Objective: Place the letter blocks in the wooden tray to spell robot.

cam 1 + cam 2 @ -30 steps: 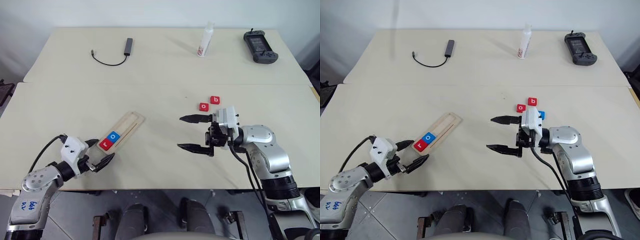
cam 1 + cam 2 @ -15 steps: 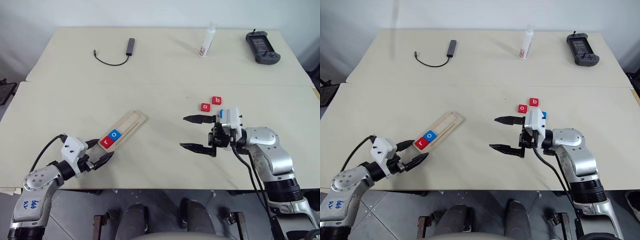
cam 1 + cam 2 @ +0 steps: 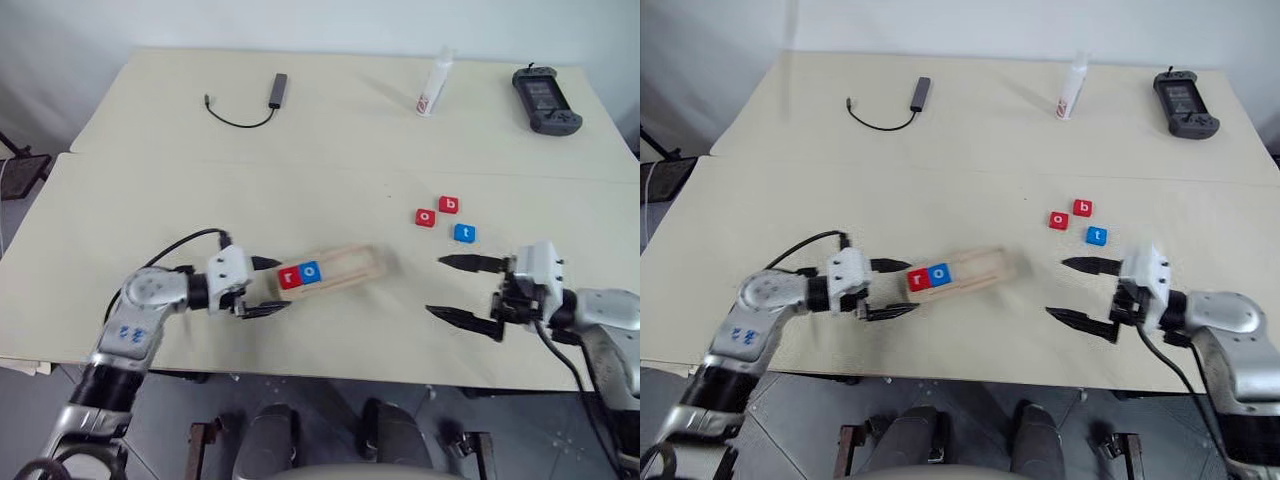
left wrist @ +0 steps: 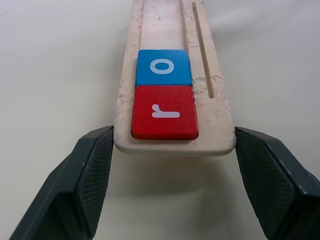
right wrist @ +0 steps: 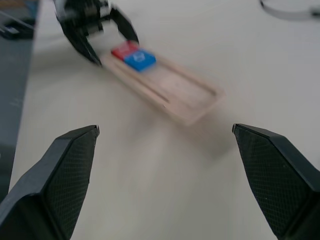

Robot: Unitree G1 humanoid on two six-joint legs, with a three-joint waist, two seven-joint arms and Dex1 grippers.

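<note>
The wooden tray (image 3: 350, 265) lies nearly crosswise near the table's front, motion-blurred. At its left end it holds a red r block (image 3: 290, 277) with a blue o block (image 3: 311, 271) beside it. My left gripper (image 3: 278, 287) is shut on that end, one finger (image 4: 90, 170) pressed against each side of the tray (image 4: 170, 25). A red o block (image 3: 425, 217), a red b block (image 3: 450, 205) and a blue t block (image 3: 464, 233) lie loose on the table right of centre. Just nearer than them, my right gripper (image 3: 435, 286) hangs wide open and holds nothing.
At the far side lie a black cable with a hub (image 3: 270, 95), a white bottle (image 3: 432, 88) and a black handheld controller (image 3: 545, 98). The table's front edge (image 3: 330, 375) runs just below both grippers.
The camera has shifted. My left gripper moved right onto the tray's near end and the tray swung from diagonal to nearly crosswise. My right gripper drew back right, uncovering the blue t block.
</note>
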